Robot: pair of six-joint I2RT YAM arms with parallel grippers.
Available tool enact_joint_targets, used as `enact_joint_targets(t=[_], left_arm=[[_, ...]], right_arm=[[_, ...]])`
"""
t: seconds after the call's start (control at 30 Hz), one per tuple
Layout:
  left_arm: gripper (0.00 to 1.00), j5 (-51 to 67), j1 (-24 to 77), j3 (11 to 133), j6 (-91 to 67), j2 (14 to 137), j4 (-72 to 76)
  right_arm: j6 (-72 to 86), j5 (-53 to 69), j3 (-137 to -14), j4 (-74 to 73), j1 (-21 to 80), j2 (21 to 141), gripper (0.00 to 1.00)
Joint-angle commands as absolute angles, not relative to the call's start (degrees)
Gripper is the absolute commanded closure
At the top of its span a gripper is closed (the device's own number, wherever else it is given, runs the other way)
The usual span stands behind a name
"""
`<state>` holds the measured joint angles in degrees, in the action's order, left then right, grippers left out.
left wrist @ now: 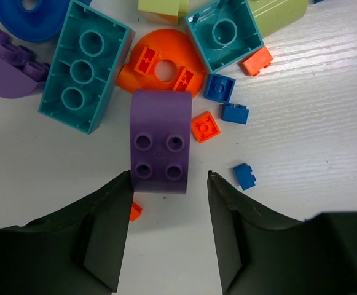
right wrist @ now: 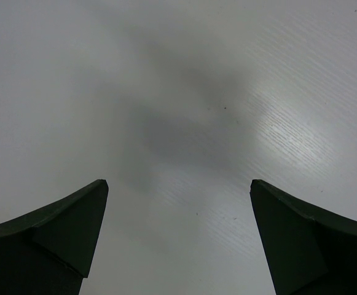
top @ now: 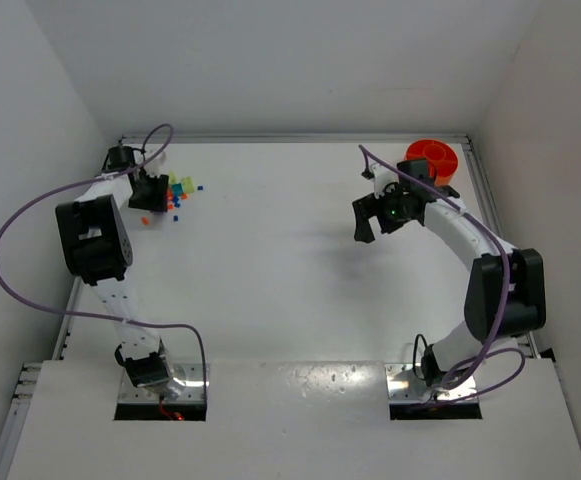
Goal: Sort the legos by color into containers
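Observation:
The legos lie in a heap (top: 177,193) at the table's far left. In the left wrist view a purple brick (left wrist: 160,138) lies with its near end between the fingertips of my left gripper (left wrist: 169,178). The left fingertip (left wrist: 124,184) sits at the brick's edge, while a gap separates the brick from the right one, so the jaws are open. Small blue bricks (left wrist: 244,176), small orange ones (left wrist: 205,127) and a tiny orange piece (left wrist: 135,211) lie around it. The orange bowl (top: 432,158) stands at the far right. My right gripper (top: 385,213) hangs open and holds nothing.
Larger pieces crowd the heap: two teal bricks (left wrist: 83,67), an orange round piece (left wrist: 163,64), a purple curved piece (left wrist: 9,67), a blue ring (left wrist: 34,15) and a yellow-green block (left wrist: 276,15). White walls enclose the table; the right wrist view shows only bare tabletop (right wrist: 178,92).

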<state>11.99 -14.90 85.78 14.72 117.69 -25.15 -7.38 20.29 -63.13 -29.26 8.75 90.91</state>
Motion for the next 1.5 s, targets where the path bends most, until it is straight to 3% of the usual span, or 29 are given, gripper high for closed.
enact_joint_targets(t=[0.0, 0.3, 0.57, 0.73, 0.83, 0.97, 1.2, 1.3, 1.47], left_arm=[[0.44, 12.13, -14.41, 88.33, 15.21, 118.12, -24.35], [0.65, 12.13, -14.41, 89.91, 15.73, 119.79, -24.35], [0.71, 12.65, -14.41, 90.44, 15.73, 121.37, -24.35], [0.94, 16.69, -14.41, 87.46, 19.07, 118.23, -24.87], [1.00, 22.48, -14.41, 82.90, 21.70, 111.11, -26.10], [1.00, 33.28, -14.41, 79.99, 26.96, 101.01, -34.52], [1.00, 59.04, -13.18, 77.97, 45.24, 90.62, -62.61], [0.99, 68.86, -8.71, 75.94, 57.26, 90.62, -74.56], [0.99, 80.32, -0.73, 71.02, 59.15, 90.62, -74.62]], right_arm=[[-8.09, 21.97, -65.39, -28.65, 8.61, 91.58, 0.00], [-8.09, 23.28, -66.97, -29.18, 8.61, 92.72, 0.00], [-8.09, 28.73, -66.97, -29.71, 8.61, 92.72, 0.00], [-8.09, 34.08, -67.50, -31.46, 8.61, 92.20, 0.00], [-8.09, 38.47, -67.50, -31.46, 8.61, 90.36, 0.00], [-6.43, 45.78, -66.97, -28.31, 8.61, 86.94, 0.00], [2.27, 60.54, -66.97, -20.76, 9.23, 85.78, 0.00], [11.14, 65.99, -66.45, -11.54, 9.76, 86.30, 0.00], [30.90, 70.57, -59.68, 14.79, 10.98, 86.31, 0.00]])
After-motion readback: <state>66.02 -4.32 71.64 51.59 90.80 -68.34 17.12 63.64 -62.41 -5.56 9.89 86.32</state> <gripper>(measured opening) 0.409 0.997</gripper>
